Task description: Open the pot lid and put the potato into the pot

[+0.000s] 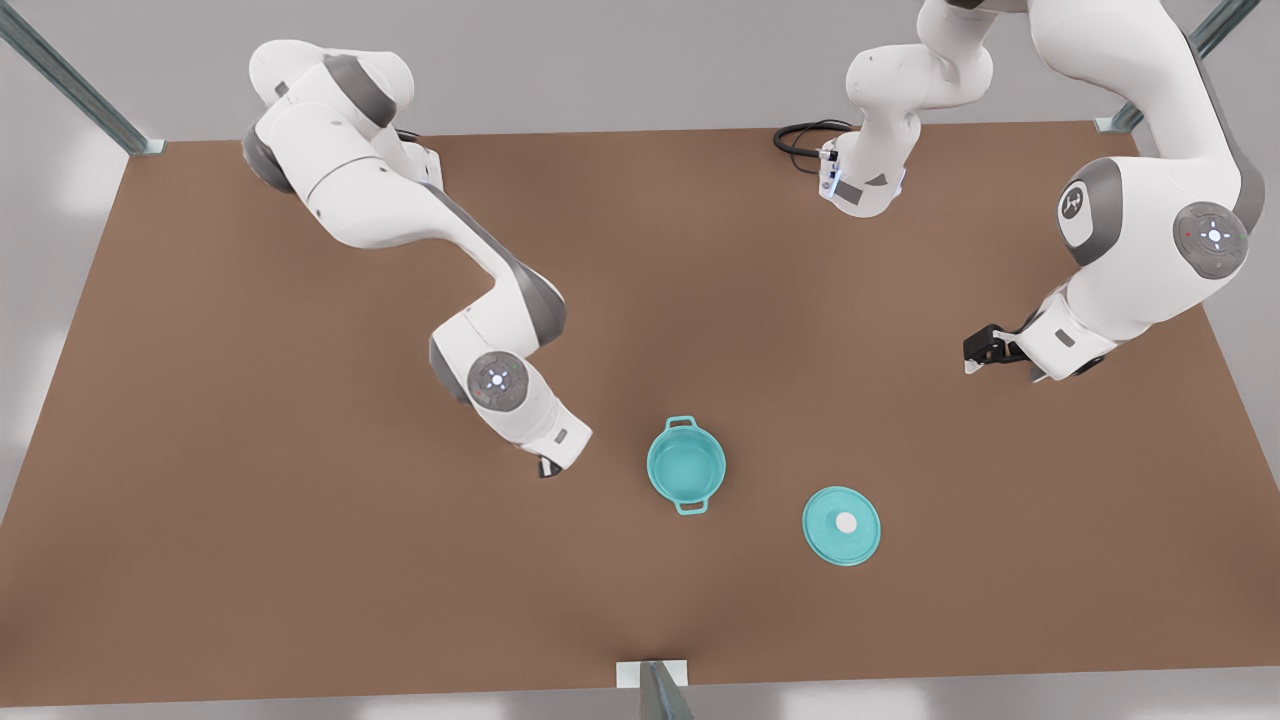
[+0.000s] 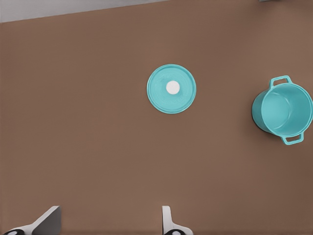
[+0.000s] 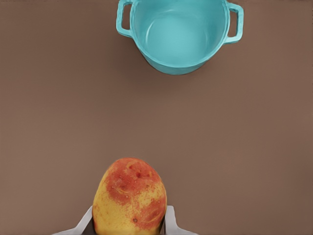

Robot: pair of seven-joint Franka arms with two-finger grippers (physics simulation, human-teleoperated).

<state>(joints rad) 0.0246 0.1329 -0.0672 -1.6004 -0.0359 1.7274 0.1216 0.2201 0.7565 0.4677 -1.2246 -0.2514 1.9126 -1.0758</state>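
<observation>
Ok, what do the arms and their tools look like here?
Both arms are glossy white rounded shells with grey joint bands and round grey caps with small lights. A black cable coils at one base. The left tool, at the front view's right, is black with pale fingers; the right tool, at its left, shows a dark tip.

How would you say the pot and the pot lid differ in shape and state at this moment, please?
The pot is a deep open bowl with two loop handles; the pot lid is a flat disc with a white centre knob. The pot stands uncovered and empty; the pot lid lies apart on the table, towards the front view's right. Both are teal and round.
</observation>
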